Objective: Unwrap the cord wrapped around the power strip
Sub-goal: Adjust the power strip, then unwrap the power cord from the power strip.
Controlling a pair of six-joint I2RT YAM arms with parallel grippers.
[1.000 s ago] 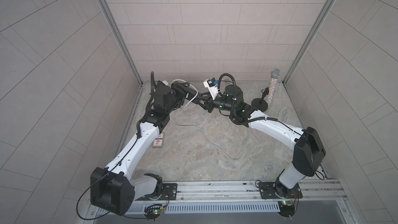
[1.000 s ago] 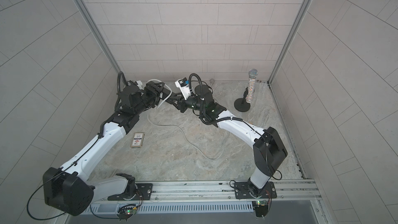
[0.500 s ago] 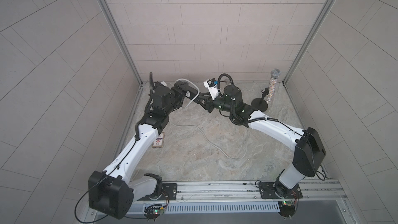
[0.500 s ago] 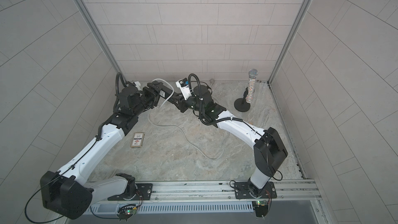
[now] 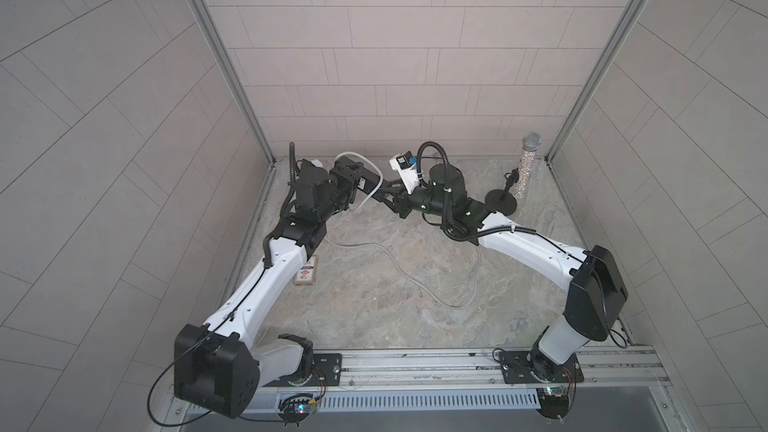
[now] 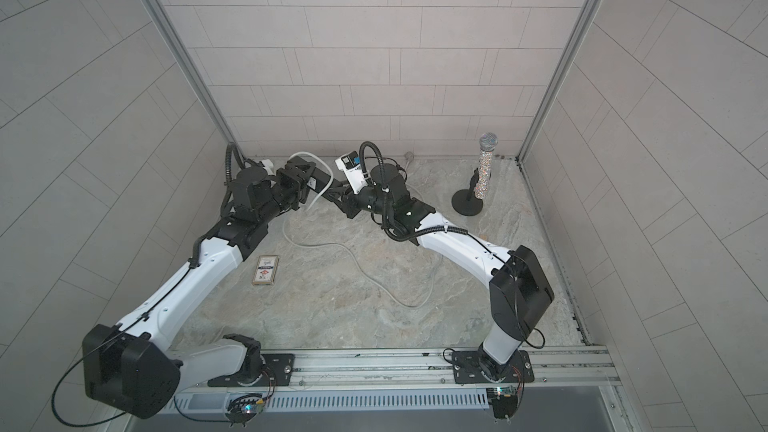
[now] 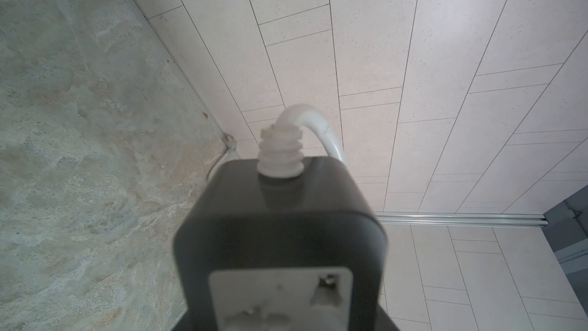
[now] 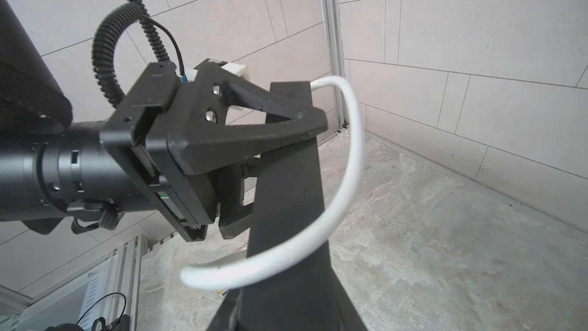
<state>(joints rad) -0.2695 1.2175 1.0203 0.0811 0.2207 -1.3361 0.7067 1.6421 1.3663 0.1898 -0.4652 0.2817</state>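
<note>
Power strip (image 8: 286, 186): one, clamped in jaws of left gripper (image 5: 356, 178) and right gripper (image 5: 388, 197); one cord (image 8: 356, 154) trails.

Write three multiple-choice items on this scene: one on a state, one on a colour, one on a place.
1. The left gripper is:
A) wide open and empty
B) shut on the power strip
C) open around a cup

2. The cord is:
A) red
B) green
C) white

3. The small printed box lies:
A) flat on the table
B) on top of the power strip
C) inside a drawer

Answers:
1 B, since the right wrist view shows the gripper clamped across the black strip.
2 C, since the loop beside the strip is plainly white.
3 A, since both top views show it flat on the stone surface, apart from the strip.
</note>
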